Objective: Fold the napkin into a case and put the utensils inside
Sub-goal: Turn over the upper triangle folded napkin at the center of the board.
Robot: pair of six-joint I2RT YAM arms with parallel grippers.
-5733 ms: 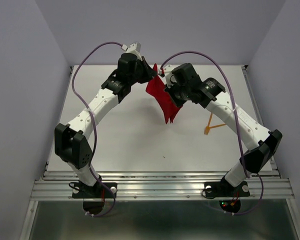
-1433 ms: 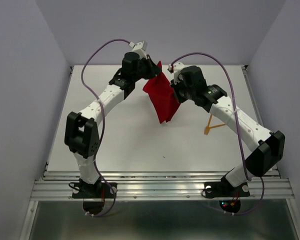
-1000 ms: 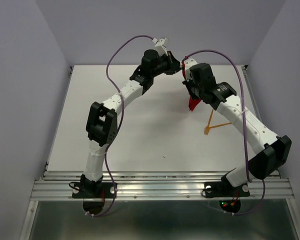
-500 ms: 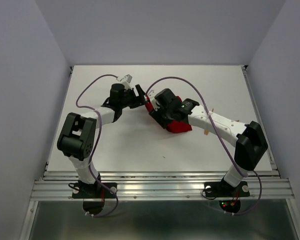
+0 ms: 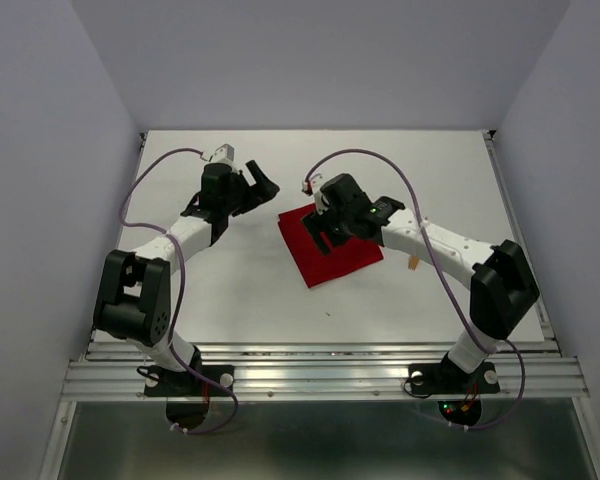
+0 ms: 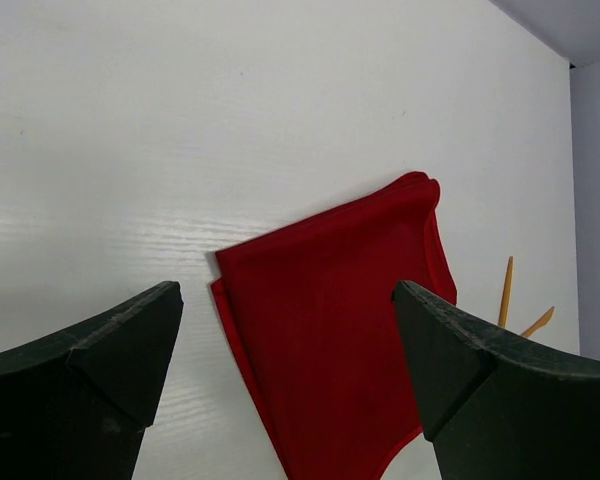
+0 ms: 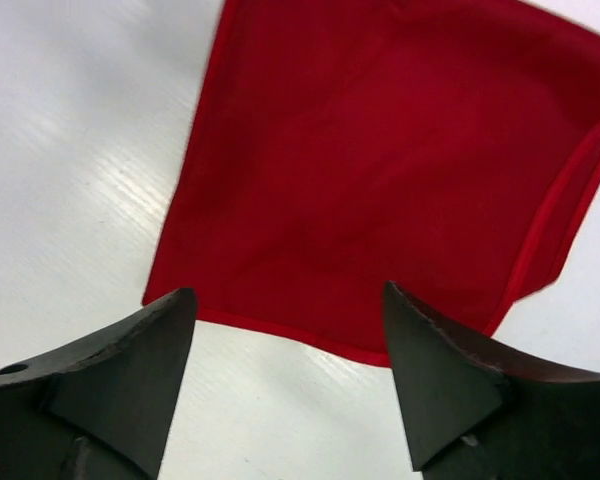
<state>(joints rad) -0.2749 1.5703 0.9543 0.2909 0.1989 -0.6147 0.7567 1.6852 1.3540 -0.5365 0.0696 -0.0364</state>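
Observation:
The red napkin (image 5: 328,256) lies flat on the white table (image 5: 230,295) as a folded, roughly square piece. My left gripper (image 5: 263,185) hovers open a little to its left, holding nothing. In the left wrist view the napkin (image 6: 340,320) lies ahead between my open fingertips (image 6: 285,300). My right gripper (image 5: 323,230) hangs open over the napkin's middle. In the right wrist view the cloth (image 7: 380,170) fills the space beyond my empty fingertips (image 7: 288,300). The two orange utensils (image 6: 507,290) lie on the table just right of the napkin, and only a tip (image 5: 412,264) shows past the right arm.
The right arm's forearm (image 5: 430,240) stretches across the table's right half, above the utensils. Raised rails border the table at the left edge (image 5: 130,200) and the right edge (image 5: 510,200).
Both grippers have opened and let go of the napkin, which dropped from hanging in the air to lying flat on the table. The left arm has drawn back to the left.

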